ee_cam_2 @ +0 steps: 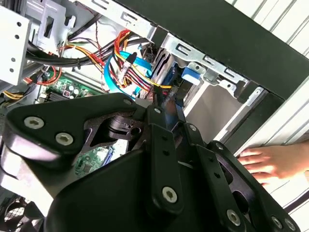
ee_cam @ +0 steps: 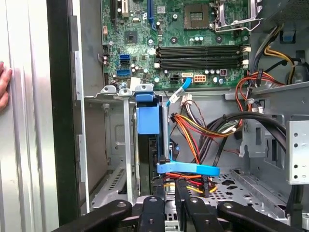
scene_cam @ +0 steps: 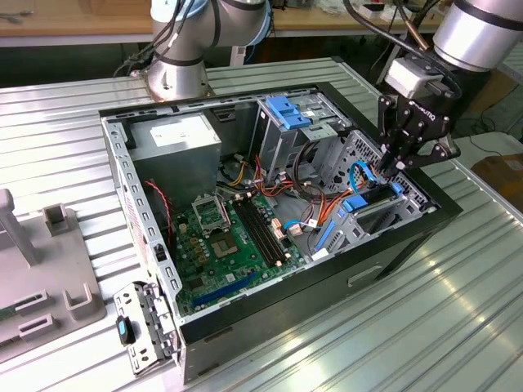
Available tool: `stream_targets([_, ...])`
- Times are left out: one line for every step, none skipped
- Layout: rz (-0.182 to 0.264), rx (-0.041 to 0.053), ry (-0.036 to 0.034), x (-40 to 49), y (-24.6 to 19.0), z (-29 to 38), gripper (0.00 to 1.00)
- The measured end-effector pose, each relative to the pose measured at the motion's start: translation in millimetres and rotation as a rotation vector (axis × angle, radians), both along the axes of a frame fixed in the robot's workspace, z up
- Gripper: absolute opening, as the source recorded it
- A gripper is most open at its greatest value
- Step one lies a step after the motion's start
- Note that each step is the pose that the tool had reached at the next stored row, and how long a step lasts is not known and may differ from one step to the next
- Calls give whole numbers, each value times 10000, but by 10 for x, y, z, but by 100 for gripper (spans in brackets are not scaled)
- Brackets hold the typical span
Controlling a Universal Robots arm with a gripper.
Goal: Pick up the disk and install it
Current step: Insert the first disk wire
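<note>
Where the bay opens, fingers (scene_cam: 398,166) closed on the disk (ee_cam: 147,119) (blue carrier), no print legible.

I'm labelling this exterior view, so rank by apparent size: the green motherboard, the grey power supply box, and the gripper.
1. motherboard, clearly largest.
2. power supply box.
3. gripper; it looks close to the box in size, so that order is unsure.

ribbed metal tabletop (scene_cam: 458,310), wooden bench (scene_cam: 73,16) behind

Silver robot arm (scene_cam: 478,33) reaches down from exterior view's right; black two-finger gripper (scene_cam: 398,167) points downward, fingers drawn together.
</note>
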State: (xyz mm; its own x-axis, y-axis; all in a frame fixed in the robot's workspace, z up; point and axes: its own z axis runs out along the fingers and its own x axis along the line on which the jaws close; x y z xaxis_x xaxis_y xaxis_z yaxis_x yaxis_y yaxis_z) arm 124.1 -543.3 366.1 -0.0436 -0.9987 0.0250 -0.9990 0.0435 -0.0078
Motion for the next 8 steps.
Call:
stream_targets([0,-3,0,-6,1,3,24])
stream_targets([0,-4,-10,-38,4,3,24])
stream_targets([1,-3,-20,-63,4,2,24])
stream_targets([2,-2,-29,-90,4,2,24])
stream_targets([1,-4,-40,-124,5,2,24])
stream_targets([0,-3,-49,-157,5,2,24])
stream_targets([0,-2,-62,-202,6,1,24])
stream_targets([0,-3,-62,-205,5,1,24])
